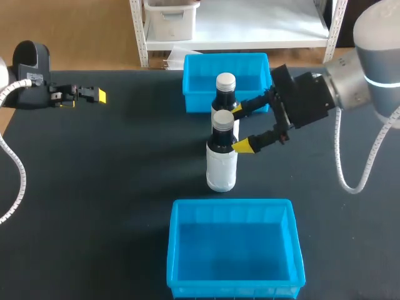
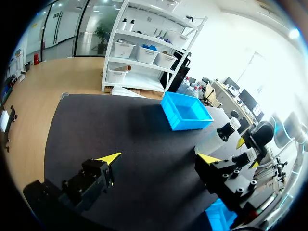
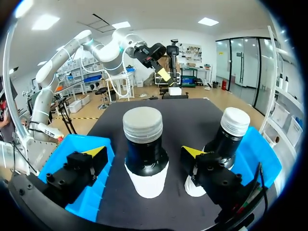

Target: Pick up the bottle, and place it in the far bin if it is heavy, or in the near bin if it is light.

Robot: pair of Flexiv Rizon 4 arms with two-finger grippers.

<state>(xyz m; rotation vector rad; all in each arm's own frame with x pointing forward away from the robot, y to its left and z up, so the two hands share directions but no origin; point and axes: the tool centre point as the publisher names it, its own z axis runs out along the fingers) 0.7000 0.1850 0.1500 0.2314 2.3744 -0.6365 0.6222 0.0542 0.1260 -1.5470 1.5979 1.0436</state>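
Observation:
Two bottles with dark upper parts, white lower bodies and grey caps stand mid-table. The nearer bottle (image 1: 222, 156) (image 3: 144, 154) stands between the fingers of my right gripper (image 1: 242, 129) (image 3: 143, 153), which is open, with a gap on both sides at the dark upper part. The farther bottle (image 1: 225, 94) (image 3: 230, 139) stands just outside one finger, in front of the far bin (image 1: 250, 72). The near bin (image 1: 234, 250) holds nothing. My left gripper (image 1: 97, 95) (image 2: 160, 158) hangs open over the table's far left, with nothing between its fingers.
Both blue bins also show in the right wrist view, the near bin (image 3: 72, 144) beside one finger and the far bin (image 3: 263, 154) beyond the other. The black tabletop (image 1: 112, 187) lies bare left of the bottles.

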